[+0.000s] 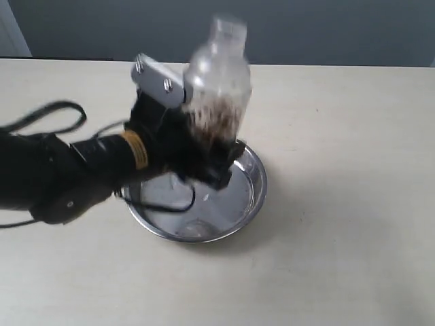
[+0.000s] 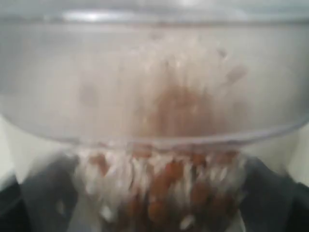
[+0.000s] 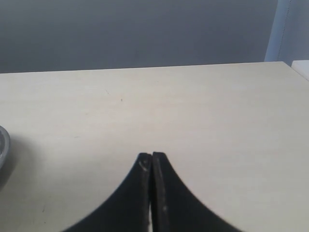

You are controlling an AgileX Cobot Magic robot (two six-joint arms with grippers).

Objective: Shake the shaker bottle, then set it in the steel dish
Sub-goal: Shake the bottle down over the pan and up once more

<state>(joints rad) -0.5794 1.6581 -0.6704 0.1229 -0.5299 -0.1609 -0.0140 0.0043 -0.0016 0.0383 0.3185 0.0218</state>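
My left gripper (image 1: 207, 153) is shut on the shaker bottle (image 1: 217, 85), holding it upright in the air above the steel dish (image 1: 253, 197). The bottle is motion-blurred, and brown granules are flung up inside it. In the left wrist view the clear bottle (image 2: 154, 96) fills the picture, with the blurred granules between the dark fingers (image 2: 270, 193). The dish's rim (image 3: 2, 145) shows at the edge of the right wrist view. My right gripper (image 3: 152, 157) is shut on nothing above bare table, and it does not show in the exterior view.
The pale beige table (image 1: 340, 258) spreads round the dish. A grey wall (image 1: 306, 27) runs along the back. The left arm's black cable (image 1: 47, 115) loops over the table on the left.
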